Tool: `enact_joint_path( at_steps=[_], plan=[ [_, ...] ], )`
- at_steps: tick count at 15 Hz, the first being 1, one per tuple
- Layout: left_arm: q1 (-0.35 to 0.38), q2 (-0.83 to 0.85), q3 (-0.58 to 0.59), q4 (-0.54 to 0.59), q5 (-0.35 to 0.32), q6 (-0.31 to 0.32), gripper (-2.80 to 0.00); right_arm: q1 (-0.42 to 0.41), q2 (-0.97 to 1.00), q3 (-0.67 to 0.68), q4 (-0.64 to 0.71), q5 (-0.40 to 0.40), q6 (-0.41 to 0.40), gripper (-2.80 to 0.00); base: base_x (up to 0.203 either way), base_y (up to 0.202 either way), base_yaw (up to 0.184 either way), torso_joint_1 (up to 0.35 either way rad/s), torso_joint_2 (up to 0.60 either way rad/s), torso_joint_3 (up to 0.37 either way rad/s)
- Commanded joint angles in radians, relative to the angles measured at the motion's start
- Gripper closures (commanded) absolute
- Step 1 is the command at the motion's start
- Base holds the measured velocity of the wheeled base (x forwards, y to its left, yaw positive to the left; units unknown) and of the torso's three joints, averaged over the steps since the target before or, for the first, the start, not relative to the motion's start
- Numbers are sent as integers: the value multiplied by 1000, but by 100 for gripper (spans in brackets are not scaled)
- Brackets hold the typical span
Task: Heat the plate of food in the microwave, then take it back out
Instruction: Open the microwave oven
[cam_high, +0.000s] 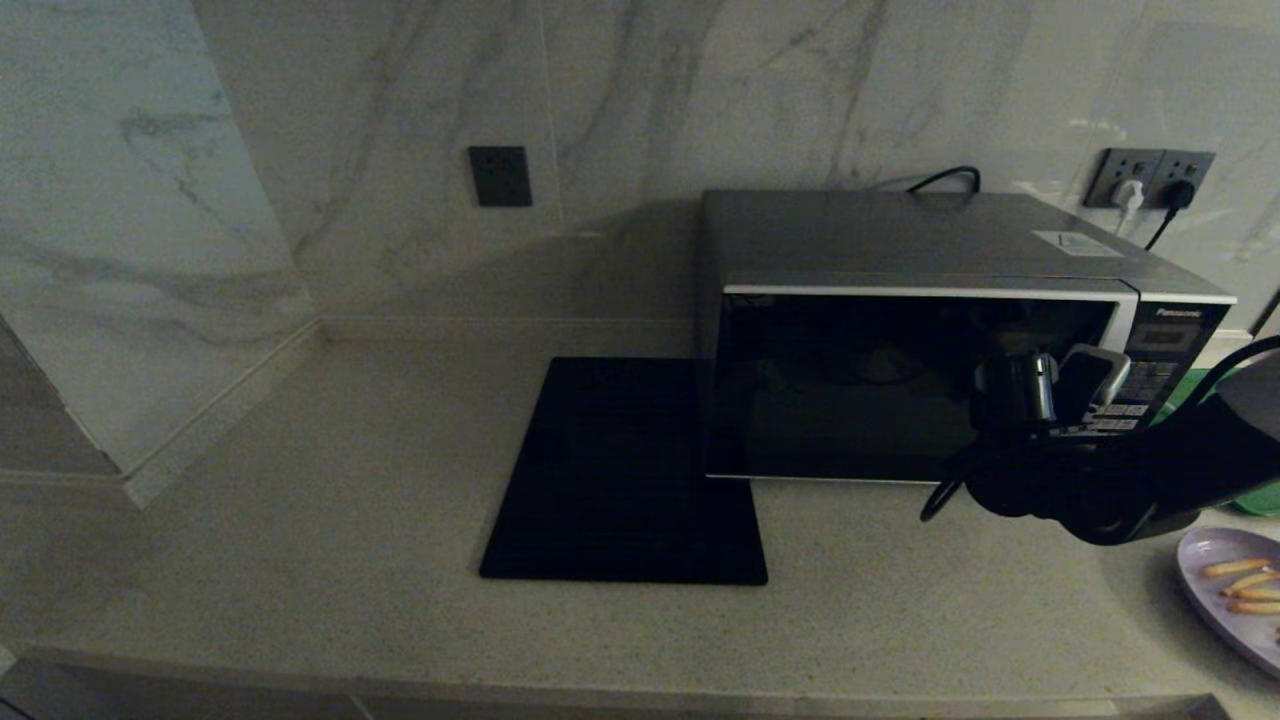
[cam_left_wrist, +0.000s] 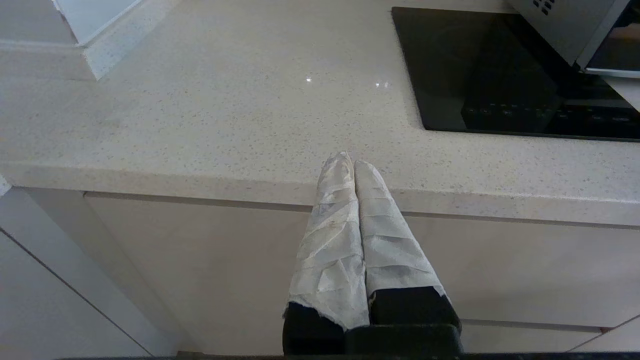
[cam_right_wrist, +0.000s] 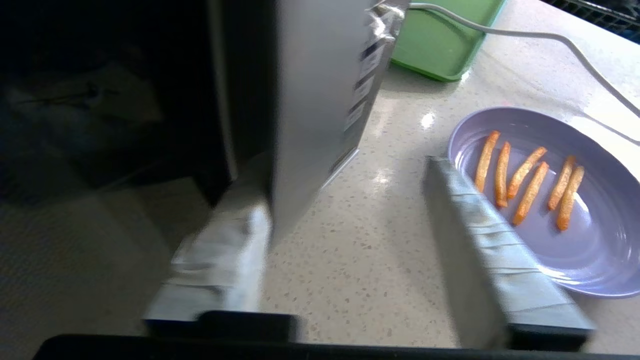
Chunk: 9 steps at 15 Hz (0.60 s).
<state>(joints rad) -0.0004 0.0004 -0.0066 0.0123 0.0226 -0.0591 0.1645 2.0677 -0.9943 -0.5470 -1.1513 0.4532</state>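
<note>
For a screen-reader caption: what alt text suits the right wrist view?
The right gripper is open, its fingers straddling the microwave door's right edge. Beside it on the counter sits a lilac plate of food holding six golden sticks, with a green tray behind.

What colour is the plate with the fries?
Pale lilac plate, best in the right wrist view.

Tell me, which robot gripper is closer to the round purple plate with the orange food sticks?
The right. The right gripper hangs open at the microwave's front right corner, one finger beside the round lilac plate of orange food sticks. The left gripper sits shut at the speckled counter's front edge, plate not in its view.
</note>
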Motion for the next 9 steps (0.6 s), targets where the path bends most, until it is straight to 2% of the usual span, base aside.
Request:
enact_joint_path(
  at_steps=[1, 9],
  plan=[
    [0, 0, 0, 0, 0, -1, 0, 1, 5, -1, -2, -4, 4, 0, 0, 0, 0, 0, 0, 0],
    [0, 1, 0, 0, 0, -1, 0, 3, -15, 11, -1, -5, 4, 0, 0, 0, 0, 0, 0, 0]
  ],
)
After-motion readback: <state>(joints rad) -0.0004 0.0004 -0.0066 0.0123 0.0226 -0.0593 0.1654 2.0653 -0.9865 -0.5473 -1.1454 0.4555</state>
